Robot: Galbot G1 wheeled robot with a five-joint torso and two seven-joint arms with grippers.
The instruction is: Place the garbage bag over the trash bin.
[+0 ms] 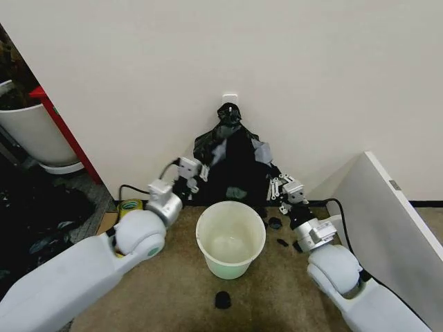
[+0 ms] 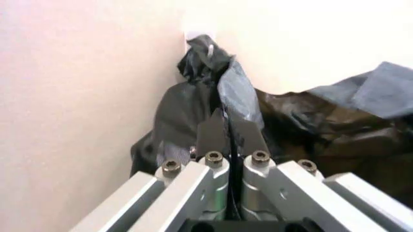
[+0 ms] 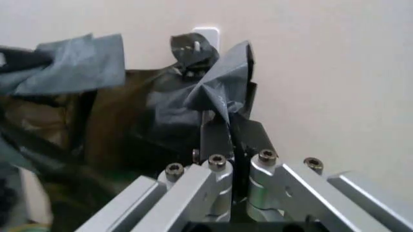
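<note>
Garbage bag (image 1: 232, 162) hangs from a white wall hook (image 1: 230, 98), knotted at top, flaring down to just behind the trash bin (image 1: 230, 238), which stands open & empty on the carpet. Left hand (image 1: 196, 169) is pinched shut on the bag's left edge, right hand (image 1: 278, 185) clamped on its right edge. To do this well, I'd say: keep both grips firm, spread the mouth wider than the rim w/o tearing the thin film, mind the hook snagging
</note>
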